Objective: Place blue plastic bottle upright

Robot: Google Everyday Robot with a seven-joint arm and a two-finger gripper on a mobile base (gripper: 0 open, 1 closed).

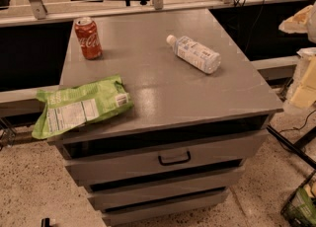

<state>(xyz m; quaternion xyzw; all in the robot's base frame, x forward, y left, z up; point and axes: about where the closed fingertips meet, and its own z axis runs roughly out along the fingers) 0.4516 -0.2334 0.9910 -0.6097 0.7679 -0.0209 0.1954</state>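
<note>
The blue plastic bottle [194, 53] lies on its side at the right rear of the grey cabinet top [163, 93]. It is clear with a white cap and a pale bluish-white label. Its cap points to the rear left and its base to the front right. My gripper is partly in view at the right edge, and nothing touches the bottle.
A red Coca-Cola can [88, 37] stands upright at the rear left corner. A green chip bag [81, 105] lies at the front left and overhangs the edge. The cabinet has drawers with a black handle [174, 159]. A rail runs behind it, and there is clutter on the right floor.
</note>
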